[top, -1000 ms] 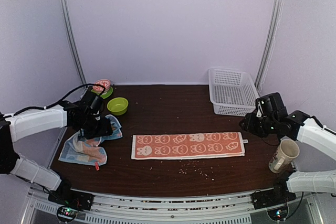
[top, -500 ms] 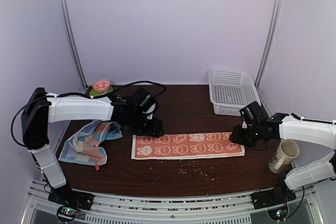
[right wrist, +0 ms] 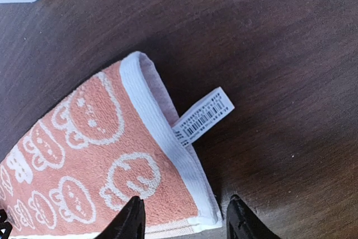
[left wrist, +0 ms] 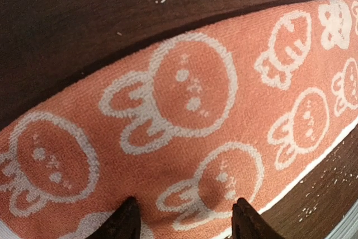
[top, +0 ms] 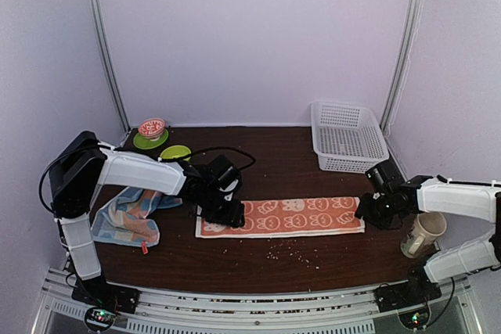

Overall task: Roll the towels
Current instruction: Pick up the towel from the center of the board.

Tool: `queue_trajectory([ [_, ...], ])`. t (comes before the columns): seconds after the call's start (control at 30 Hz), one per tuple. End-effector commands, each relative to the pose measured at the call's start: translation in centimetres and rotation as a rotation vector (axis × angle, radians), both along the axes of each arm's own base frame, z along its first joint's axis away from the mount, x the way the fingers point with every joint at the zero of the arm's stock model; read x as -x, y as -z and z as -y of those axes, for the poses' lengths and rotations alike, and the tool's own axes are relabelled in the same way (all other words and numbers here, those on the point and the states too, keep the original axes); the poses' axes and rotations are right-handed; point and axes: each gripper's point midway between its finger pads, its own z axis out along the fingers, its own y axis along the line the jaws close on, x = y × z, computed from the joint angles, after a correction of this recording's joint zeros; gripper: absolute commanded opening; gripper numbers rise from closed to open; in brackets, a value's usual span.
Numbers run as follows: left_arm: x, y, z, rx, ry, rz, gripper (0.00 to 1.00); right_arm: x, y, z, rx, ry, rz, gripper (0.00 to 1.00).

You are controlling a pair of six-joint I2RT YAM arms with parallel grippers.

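Observation:
The orange towel [top: 290,215] with white bunny print lies flat and stretched out across the middle of the table. My left gripper [top: 227,215] hovers low over its left end. In the left wrist view the left gripper [left wrist: 185,222] is open, its tips spread above the orange towel [left wrist: 190,127]. My right gripper [top: 374,210] is at the towel's right end. In the right wrist view the right gripper [right wrist: 184,222] is open, straddling the white-hemmed corner of the orange towel [right wrist: 89,155] near its barcode tag [right wrist: 204,117]. The light-blue towel [top: 129,217] lies crumpled at the far left.
A white basket [top: 348,137] stands at the back right. A green bowl [top: 175,152] and a green plate holding a red bowl [top: 150,132] sit at the back left. A beige cup [top: 423,232] stands near the right arm. Crumbs [top: 293,249] lie in front of the orange towel.
My left arm swung from the light-blue towel rightward to the orange towel's left end. My right gripper moved down and in to the towel's right end.

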Motion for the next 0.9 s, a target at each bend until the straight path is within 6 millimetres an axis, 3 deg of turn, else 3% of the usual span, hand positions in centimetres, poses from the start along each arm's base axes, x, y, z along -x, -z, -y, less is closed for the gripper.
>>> queue_trajectory([
  [0.0,0.8,1.5,-1.2,-0.025,-0.002,-0.015,0.57,1.0,1.0,0.0,-0.031,0.020,-0.048,0.50],
  [0.43,1.1,1.5,-1.2,0.001,-0.001,-0.016,0.57,3.8,3.9,1.1,-0.043,0.083,-0.153,0.46],
  [0.87,1.4,1.4,-1.1,0.013,0.007,-0.020,0.57,4.5,4.9,0.7,-0.062,0.058,-0.191,0.07],
])
